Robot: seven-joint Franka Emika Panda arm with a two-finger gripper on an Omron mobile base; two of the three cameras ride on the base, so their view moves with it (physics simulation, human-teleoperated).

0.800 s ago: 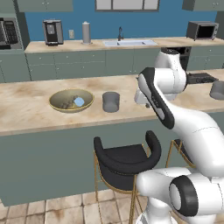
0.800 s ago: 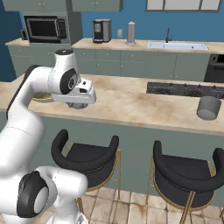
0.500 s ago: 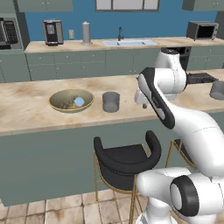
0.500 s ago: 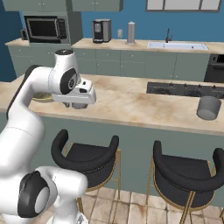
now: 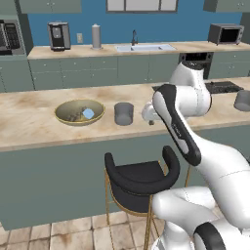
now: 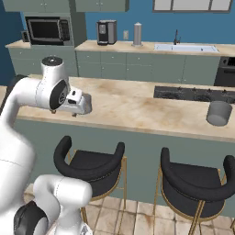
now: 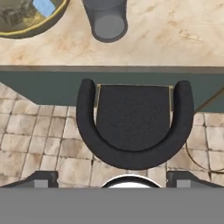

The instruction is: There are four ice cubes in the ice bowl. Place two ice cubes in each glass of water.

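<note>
The olive-gold ice bowl point(image 5: 68, 116) sits on the island counter at the left, with a pale blue ice cube point(image 5: 88, 113) inside it. One grey glass point(image 5: 124, 113) stands just right of the bowl, and the other glass point(image 5: 242, 100) is far off at the counter's right end. My gripper point(image 5: 151, 121) hangs open and empty over the counter's front edge, right of the nearer glass and pointing down. In the hand view the bowl point(image 7: 57, 17), an ice cube point(image 7: 44, 6) and the nearer glass point(image 7: 106, 20) lie at the top, and the fingertips point(image 7: 43, 179) stand wide apart.
Black bar stools point(image 5: 141, 178) point(image 6: 197, 183) stand in front of the island. A dark cooktop point(image 6: 193, 94) is set into the counter. On the back counter are a sink point(image 5: 144, 47), a coffee machine point(image 5: 59, 35), a tall canister point(image 5: 96, 36) and a microwave point(image 6: 45, 30).
The hand has drifted slightly left and down, towards the nearer glass. The bowl and both glasses stay where they were.
</note>
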